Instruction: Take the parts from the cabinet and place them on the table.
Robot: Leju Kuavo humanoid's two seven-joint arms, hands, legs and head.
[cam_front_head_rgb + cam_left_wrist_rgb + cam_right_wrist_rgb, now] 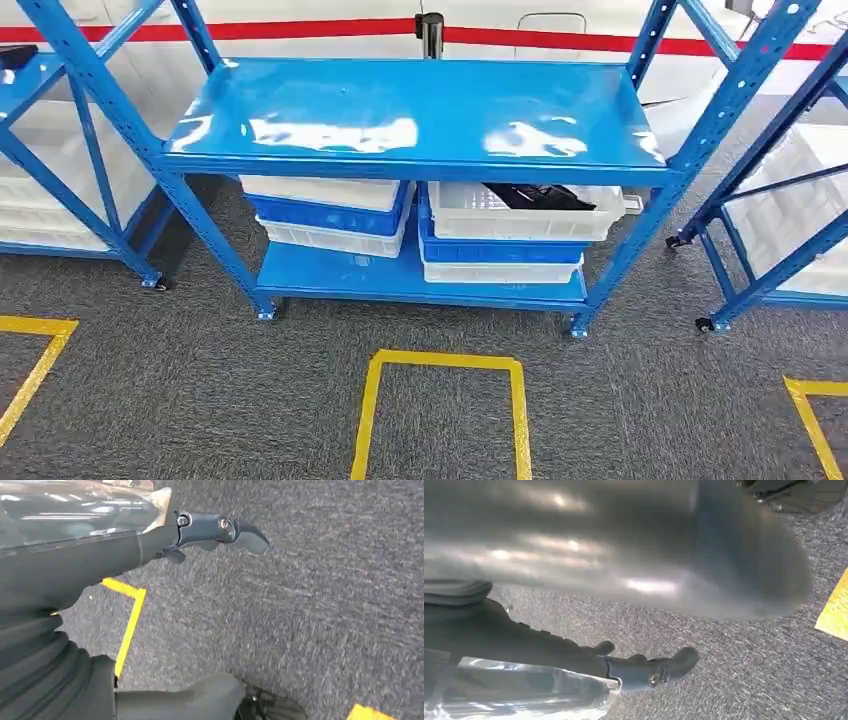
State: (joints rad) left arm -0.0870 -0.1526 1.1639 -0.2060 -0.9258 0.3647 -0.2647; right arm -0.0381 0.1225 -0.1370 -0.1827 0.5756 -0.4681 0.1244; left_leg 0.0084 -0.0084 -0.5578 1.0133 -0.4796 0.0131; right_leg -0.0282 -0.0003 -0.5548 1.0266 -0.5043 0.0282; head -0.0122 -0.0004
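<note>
Black parts (535, 195) lie in the top white crate (600, 222) of the right stack on the low shelf of the blue cabinet rack (400, 110), straight ahead in the head view. The rack's upper shelf is bare and glossy. My left hand (100, 565) hangs over the grey carpet, its fingers (215, 527) stretched straight and its thumb (200, 700) apart, with nothing between them. My right hand (549, 650) also hangs above the carpet with its fingers (659, 667) extended and nothing in them. Both hands are far from the rack.
A second stack of white and blue crates (325, 210) sits on the left of the low shelf. More blue racks stand at the left (60, 150) and right (780, 180). Yellow tape (440, 360) marks a square on the carpet before the rack.
</note>
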